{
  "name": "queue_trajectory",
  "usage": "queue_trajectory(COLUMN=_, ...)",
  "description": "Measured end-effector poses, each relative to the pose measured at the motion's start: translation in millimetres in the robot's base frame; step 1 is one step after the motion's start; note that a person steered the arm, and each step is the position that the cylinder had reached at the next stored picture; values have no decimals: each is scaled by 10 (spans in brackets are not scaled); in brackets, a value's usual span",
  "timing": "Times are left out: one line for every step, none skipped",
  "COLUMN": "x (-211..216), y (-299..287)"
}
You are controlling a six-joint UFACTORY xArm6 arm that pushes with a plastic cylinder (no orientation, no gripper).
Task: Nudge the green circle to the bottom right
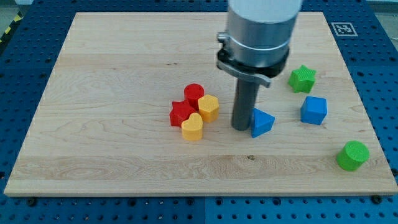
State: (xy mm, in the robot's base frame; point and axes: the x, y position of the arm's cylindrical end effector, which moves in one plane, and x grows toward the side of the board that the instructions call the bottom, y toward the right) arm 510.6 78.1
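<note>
The green circle (352,155) is a short green cylinder near the board's bottom right edge. My tip (241,127) rests on the board near the middle, far to the view's left of the green circle. It stands right beside the left side of a blue triangle (262,122), touching or nearly touching it. The rod rises into a wide grey arm body (261,28) that hides the board behind it.
A green star (302,79) and a blue cube (313,110) lie at the right. A cluster left of my tip holds a red cylinder (194,93), a red star (181,113), a yellow hexagon (209,107) and a yellow heart (193,127). The wooden board (112,74) lies on a blue table.
</note>
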Motion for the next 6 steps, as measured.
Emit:
queue_trajectory(x=0, y=408)
queue_trajectory(x=0, y=772)
queue_trajectory(x=-10, y=834)
queue_trajectory(x=101, y=720)
queue_trajectory(x=461, y=592)
queue_trajectory(x=604, y=1005)
